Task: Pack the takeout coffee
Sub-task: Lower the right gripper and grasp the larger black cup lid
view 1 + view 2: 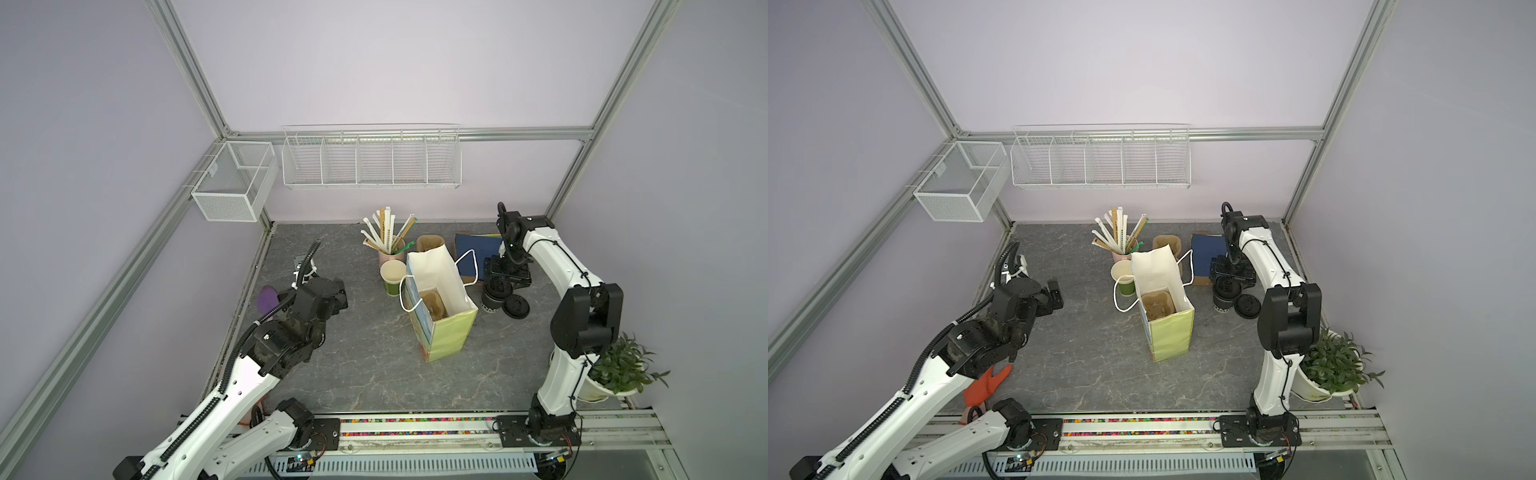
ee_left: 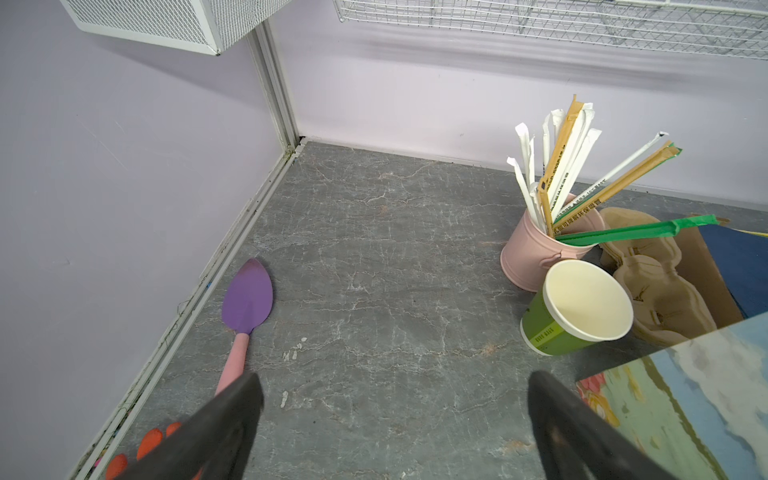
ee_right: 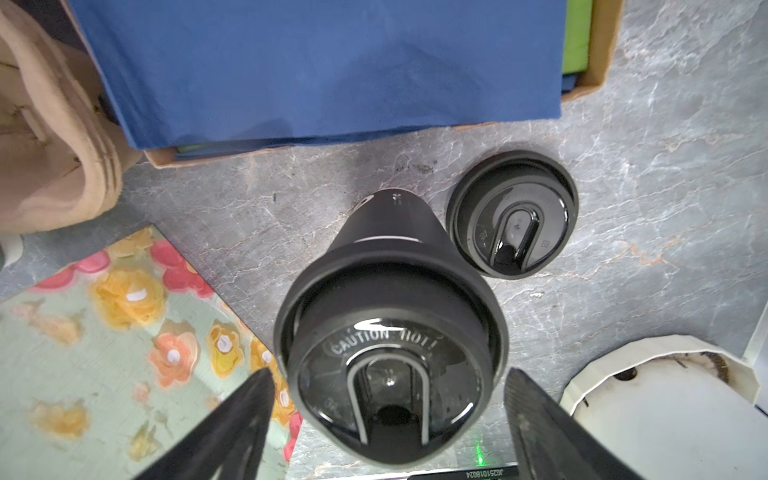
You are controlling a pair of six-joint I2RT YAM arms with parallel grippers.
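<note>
The takeout coffee (image 1: 494, 297) (image 1: 1224, 297) is a black paper cup with a black lid on it, standing on the table right of the open paper bag (image 1: 451, 336) (image 1: 1173, 336). In the right wrist view the lidded cup (image 3: 390, 353) sits directly below my right gripper (image 3: 388, 372) (image 1: 500, 282). Its jaws are open, one finger on each side of the lid, close to the rim. A spare black lid (image 3: 513, 214) (image 1: 516, 307) lies beside the cup. My left gripper (image 2: 395, 376) (image 1: 340, 299) (image 1: 1057, 299) hangs open over bare table at the left.
A cardboard cup carrier (image 1: 432, 305) sits inside the bag. Behind the bag stand a green paper cup (image 1: 392, 276) (image 2: 577, 307) and a pink cup of wrapped straws (image 1: 388, 249). A box of blue napkins (image 3: 324, 66) and a potted plant (image 1: 623, 365) are at the right; a purple spatula (image 2: 248, 299) lies at the left wall.
</note>
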